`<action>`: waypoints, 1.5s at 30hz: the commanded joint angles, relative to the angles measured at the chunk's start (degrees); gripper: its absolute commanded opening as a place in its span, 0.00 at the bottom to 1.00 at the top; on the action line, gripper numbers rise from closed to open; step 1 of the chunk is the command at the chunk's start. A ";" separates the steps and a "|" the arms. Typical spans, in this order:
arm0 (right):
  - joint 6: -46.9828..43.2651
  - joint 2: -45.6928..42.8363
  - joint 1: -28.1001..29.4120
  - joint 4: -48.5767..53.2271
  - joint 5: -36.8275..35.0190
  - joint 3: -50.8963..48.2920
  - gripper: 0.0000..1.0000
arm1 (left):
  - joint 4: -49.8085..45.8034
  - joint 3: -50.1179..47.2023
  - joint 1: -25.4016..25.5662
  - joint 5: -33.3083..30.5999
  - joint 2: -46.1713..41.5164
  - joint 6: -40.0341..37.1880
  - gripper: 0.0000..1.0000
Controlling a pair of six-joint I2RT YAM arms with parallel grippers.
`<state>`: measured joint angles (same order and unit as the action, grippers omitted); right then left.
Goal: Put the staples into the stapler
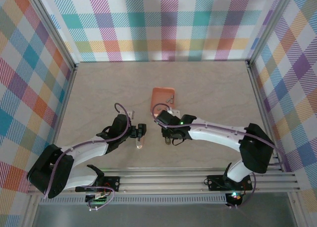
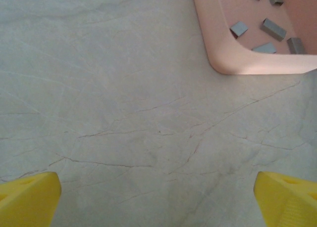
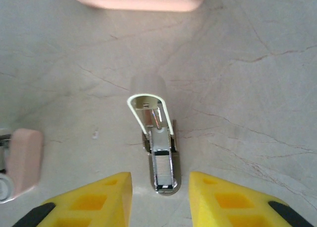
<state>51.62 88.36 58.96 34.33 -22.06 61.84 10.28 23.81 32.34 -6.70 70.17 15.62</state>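
Stapler (image 3: 161,158) open on table, near of tray (image 2: 233,64) | right gripper (image 3: 161,176) released, astride it, no contact | left gripper (image 2: 156,180) wide, empty | staples (image 2: 273,29) in tray | risk: a clipped jaw could skew the loose stapler, turning its magazine away.

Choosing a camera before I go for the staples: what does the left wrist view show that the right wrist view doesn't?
Left wrist: loose staples lying in the corner of the tray, with the left claw open wide over the table. Right wrist: the stapler lying opened on the table, untouched, between the fingers of the open right claw. Both: the tray rim and the marbled table.
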 commanded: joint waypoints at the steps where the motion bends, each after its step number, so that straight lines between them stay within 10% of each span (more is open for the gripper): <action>1: -1.40 -0.55 0.12 -0.50 0.71 -1.46 0.35 | -1.87 1.25 -0.26 -0.07 -2.19 -0.26 1.00; 13: -14.76 -5.42 -13.91 0.26 17.72 -1.16 0.34 | -8.44 5.47 -2.64 3.46 -4.16 2.64 1.00; 29: -22.91 -0.98 -20.28 -0.81 27.30 4.87 0.34 | -48.24 18.46 -0.29 13.79 -2.38 14.34 0.94; 45: -10.81 -5.76 -22.14 -11.76 39.55 -11.12 0.31 | -38.56 33.55 3.17 19.73 12.95 6.54 0.88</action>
<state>34.94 84.55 37.06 26.33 11.81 54.02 -33.10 53.82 34.85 8.08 79.77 25.15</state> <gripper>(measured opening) 0.325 0.881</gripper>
